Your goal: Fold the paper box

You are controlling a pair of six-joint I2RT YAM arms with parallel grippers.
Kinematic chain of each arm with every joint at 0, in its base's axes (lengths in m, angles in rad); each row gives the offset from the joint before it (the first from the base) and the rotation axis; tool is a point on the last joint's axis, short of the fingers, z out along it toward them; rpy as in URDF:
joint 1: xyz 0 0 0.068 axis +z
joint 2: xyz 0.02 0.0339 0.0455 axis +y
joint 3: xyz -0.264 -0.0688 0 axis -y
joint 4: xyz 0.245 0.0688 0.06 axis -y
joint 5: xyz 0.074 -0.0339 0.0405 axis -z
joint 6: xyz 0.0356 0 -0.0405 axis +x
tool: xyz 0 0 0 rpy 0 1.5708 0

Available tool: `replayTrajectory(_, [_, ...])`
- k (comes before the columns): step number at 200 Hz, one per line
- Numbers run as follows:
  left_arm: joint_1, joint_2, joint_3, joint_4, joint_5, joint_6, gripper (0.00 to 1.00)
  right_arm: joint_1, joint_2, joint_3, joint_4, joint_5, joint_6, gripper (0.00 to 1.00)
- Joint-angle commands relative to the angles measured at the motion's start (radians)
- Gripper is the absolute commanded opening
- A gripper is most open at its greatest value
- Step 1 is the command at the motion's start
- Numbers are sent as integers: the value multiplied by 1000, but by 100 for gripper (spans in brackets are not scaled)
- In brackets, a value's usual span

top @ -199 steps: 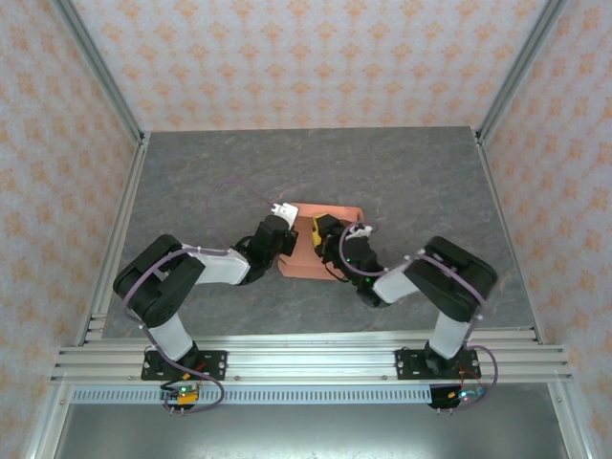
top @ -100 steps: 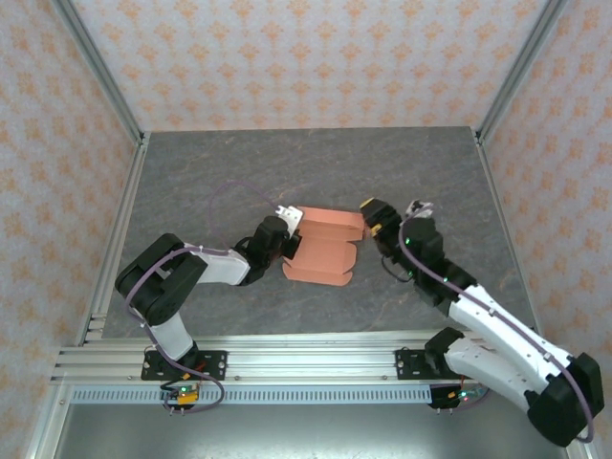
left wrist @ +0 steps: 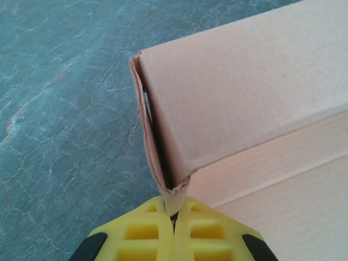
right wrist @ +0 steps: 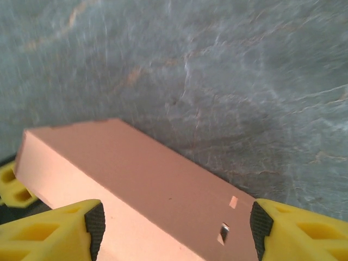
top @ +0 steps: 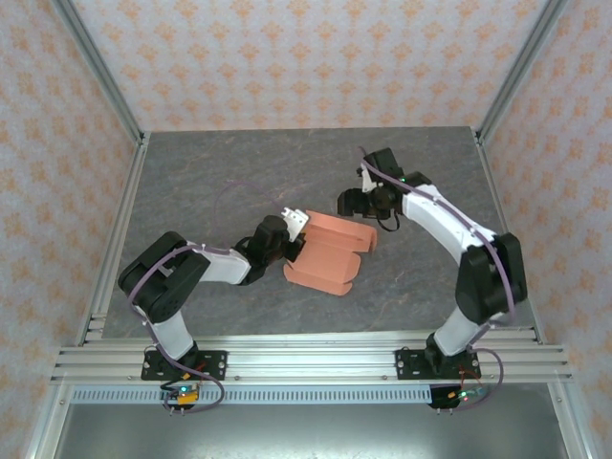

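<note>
The salmon-orange paper box (top: 330, 251) lies partly folded on the grey table, one wall standing along its far edge. My left gripper (top: 293, 245) is at the box's left end. In the left wrist view its yellow fingers (left wrist: 147, 234) are shut on a pinched corner flap of the box (left wrist: 244, 98). My right gripper (top: 352, 204) hovers over the far right corner. In the right wrist view it (right wrist: 174, 234) is open wide, and the box's raised wall (right wrist: 136, 185) lies below and between the fingertips without touching them.
The grey marbled table (top: 210, 172) has bare room to the left, right and behind the box. Aluminium posts (top: 96, 67) and patterned walls close in the sides. A slotted rail (top: 306, 359) runs along the near edge by the arm bases.
My right arm has swung from the box's near right side round to its far right corner, its jaws widening. The box has turned slightly. My left gripper keeps its hold.
</note>
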State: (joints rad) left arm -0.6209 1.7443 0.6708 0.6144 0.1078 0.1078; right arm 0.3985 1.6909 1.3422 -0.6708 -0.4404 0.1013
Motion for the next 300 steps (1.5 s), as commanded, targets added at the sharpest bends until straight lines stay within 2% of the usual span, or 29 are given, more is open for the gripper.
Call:
replayTrajectory(1, [3,39,3,-24,41,37,5,-1,83,71,-128,-168,-134,71])
replayTrajectory(19, [3,44,16,-37,49,43,6,-1,158,122,-180,-255,-153,65])
replayTrajectory(41, [4,47,24,-37,52,44,8,0,208,141,-198,-259,-151,61])
replayTrajectory(62, [4,50,33,-31,50,47,12,0,231,135,-185,-300,-129,51])
replayTrajectory(100, [5,75,67,-3,44,61,30,0,244,124,-158,-353,-69,47])
replayTrajectory(116, [4,95,88,8,44,64,33,-2,246,126,-158,-360,-54,46])
replayTrajectory(130, [5,116,96,36,43,64,31,-2,255,136,-167,-365,-55,46])
replayTrajectory(147, [4,132,114,31,19,52,20,-3,267,135,-166,-357,-44,45])
replayTrajectory(178, [4,126,82,80,-12,39,10,-1,257,85,-84,-381,29,45])
replayTrajectory(188, [4,126,77,90,-9,39,0,-1,245,52,-40,-386,61,46])
replayTrajectory(214, [4,110,49,121,10,47,0,-1,197,-20,35,-373,91,52])
replayTrajectory(236, [7,70,39,91,45,33,0,-2,90,-103,144,-356,108,57])
replayTrajectory(261, [18,34,22,66,86,20,0,-2,-31,-188,251,-305,123,58])
replayTrajectory(280, [28,32,16,52,97,20,0,-2,-32,-192,243,-298,108,58])
replayTrajectory(300, [39,35,-7,83,120,19,15,2,27,-190,252,-324,130,55])
